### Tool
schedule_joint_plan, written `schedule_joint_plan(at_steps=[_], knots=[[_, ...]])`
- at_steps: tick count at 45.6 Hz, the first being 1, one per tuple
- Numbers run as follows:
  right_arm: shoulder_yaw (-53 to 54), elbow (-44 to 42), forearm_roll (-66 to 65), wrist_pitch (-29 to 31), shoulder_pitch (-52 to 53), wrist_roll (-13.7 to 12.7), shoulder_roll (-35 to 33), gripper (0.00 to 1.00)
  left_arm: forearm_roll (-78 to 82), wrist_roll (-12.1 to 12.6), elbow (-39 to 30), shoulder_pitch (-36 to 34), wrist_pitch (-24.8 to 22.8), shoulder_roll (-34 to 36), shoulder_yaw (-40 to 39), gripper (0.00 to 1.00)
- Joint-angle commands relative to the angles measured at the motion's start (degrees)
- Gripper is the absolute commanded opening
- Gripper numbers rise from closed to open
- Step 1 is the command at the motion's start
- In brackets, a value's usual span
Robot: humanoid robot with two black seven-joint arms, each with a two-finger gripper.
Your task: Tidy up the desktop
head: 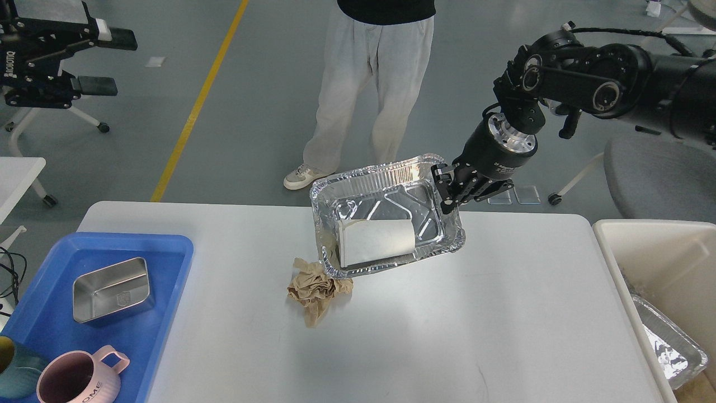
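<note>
Counter (447, 336) was white. Tray (39, 330) blue. Foil pan (386, 184) shiny silver, ribbed rim. Crumpled paper (315, 291) brown. Mug (72, 380) pink. Bin (660, 246) cream.
</note>
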Motion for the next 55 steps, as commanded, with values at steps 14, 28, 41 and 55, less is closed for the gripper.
schedule_joint_plan(at_steps=[14, 28, 41, 55], knots=[[0.1, -0.9, 0.0, 0.0, 0.0, -0.1, -0.1, 0.0, 2.1, 0.0, 0.5, 16.1, 12.0, -10.4, 0.5, 0.95], [0.2, -1.0, 0.0, 0.0, 0.1, -0.1, 0.0, 0.0, 7.4, 0.0, 0.5, 27.1, 23.5, -19.4, 0.6, 0.95], [0.2, -1.6, 0.0, 0.0, 0.3, -0.1, 0.2, 0.0, 18.1, 0.6, 0.8, 35.6, 38.2, -30.9, 0.6, 0.95], [0.2, -1.6, 0.0, 0.0, 0.4, 0.0, -0.1, 0.0, 18.3, 1.2, 8.8, 36.5, 41.4, -40.9, 0.7, 0.95]])
